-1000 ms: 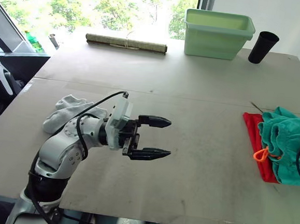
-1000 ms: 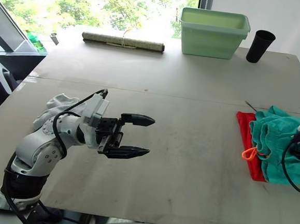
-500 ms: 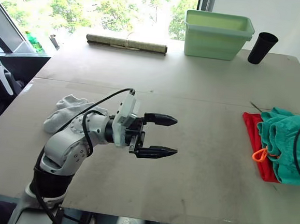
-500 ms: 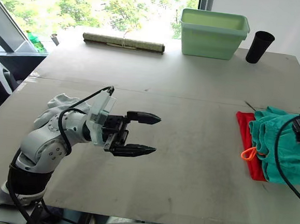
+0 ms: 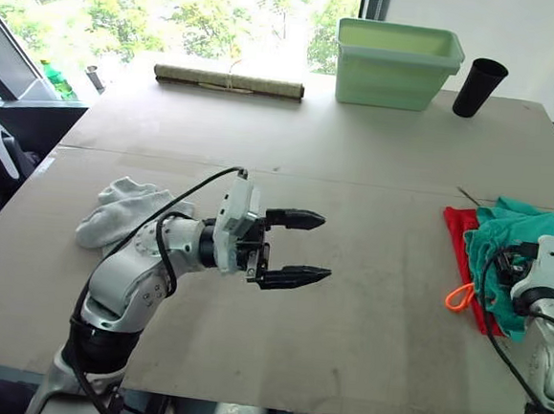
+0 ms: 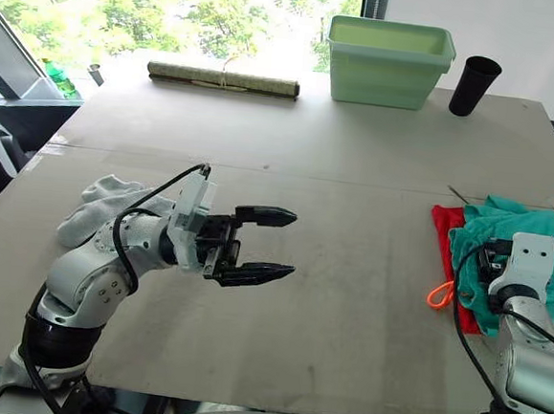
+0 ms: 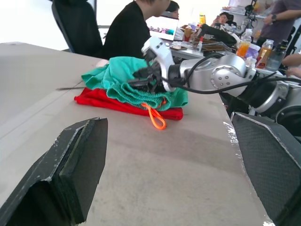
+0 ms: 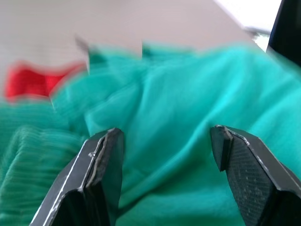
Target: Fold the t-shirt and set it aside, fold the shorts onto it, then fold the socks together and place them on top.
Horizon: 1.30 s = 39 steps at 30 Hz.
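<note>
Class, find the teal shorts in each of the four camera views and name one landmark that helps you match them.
Left eye view: shorts at the table's right edge, on the red t-shirt.
Right eye view: same spot, by the right pincer.
Left wrist view: across the table, on the t-shirt.
Right wrist view: teal fabric close behind the open fingers.
Shared landmark: the red t-shirt.

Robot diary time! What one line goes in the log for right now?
left tool: open, above table | right tool: open, at shorts | shorts on t-shirt | socks: unfolded, not stacked
</note>
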Available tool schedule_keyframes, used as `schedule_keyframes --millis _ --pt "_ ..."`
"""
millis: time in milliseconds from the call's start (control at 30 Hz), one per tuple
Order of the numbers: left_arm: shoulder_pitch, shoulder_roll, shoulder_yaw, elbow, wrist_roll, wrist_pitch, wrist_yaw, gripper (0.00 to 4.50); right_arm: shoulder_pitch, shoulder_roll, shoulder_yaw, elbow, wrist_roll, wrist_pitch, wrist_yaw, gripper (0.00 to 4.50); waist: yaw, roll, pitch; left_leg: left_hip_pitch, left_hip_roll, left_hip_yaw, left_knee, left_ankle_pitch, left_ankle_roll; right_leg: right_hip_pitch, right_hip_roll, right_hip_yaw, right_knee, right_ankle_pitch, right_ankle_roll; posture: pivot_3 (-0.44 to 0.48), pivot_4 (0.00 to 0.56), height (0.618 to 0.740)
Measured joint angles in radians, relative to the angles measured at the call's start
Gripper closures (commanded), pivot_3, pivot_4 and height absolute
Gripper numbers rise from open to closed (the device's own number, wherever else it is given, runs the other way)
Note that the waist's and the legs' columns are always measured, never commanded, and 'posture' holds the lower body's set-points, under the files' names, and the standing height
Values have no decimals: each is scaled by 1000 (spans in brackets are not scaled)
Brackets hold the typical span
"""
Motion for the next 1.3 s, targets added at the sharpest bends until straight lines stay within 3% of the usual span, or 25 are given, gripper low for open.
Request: schedule_keyframes --millis 33,133,167,333,533,733,833,967,1200,1300 --pt "5 -8 5 0 -1 0 16 0 3 -2 0 -33 11 -36 11 1378 -2 0 0 0 0 0 0 0 0 0 0 0 0 0 0 0 150 740" --pt "31 -26 32 1 0 -2 57 0 25 -30 31 -113 54 -84 88 118 -5 0 0 0 0 0 0 0 0 0 0 0 0 0 0 0 150 740" --pt "48 -24 47 4 5 -5 75 0 34 -55 69 -156 88 -88 148 47 -11 0 0 0 1 0 0 0 0 0 0 0 0 0 0 0 150 740" --pt "169 -4 149 3 52 -12 191 0 26 -201 280 -275 233 -51 412 47 -13 -1 0 1 3 -1 0 -2 3 0 1 -1 0 -1 -2 0 150 740" --pt "341 212 358 195 147 -26 167 0 -85 -332 436 -332 374 10 624 47 -6 -2 0 0 4 -2 0 -2 2 -2 -5 -4 -1 -2 -5 0 150 740" --pt "331 323 411 440 253 -173 81 0 -128 -350 501 -335 385 3 674 47 10 -2 0 -2 1 -2 -1 -5 -1 -2 -12 -6 -5 -2 -5 0 150 740" --pt "332 391 396 534 298 -267 -37 0 -136 -347 516 -328 382 -1 671 47 11 -4 0 -3 1 -2 -3 -5 -2 -3 -14 -7 -6 -2 -6 0 150 740" --pt "276 472 377 683 347 -388 -174 0 -135 -347 517 -321 374 -12 665 47 13 -3 0 -4 0 -3 -4 -6 -2 -4 -16 -5 -6 -2 -6 0 150 740" --pt "-27 527 171 1073 556 -672 -312 0 -96 -338 518 -335 351 -17 616 47 12 -5 -1 -7 -1 -2 -4 -4 2 -6 -16 -6 -7 -1 -6 0 150 740" --pt "-167 509 92 1224 631 -778 -331 813 -81 -337 521 -346 339 -17 600 0 15 -3 -3 -8 -1 -1 -3 -3 4 -8 -16 -9 -5 -1 -6 0 150 740"
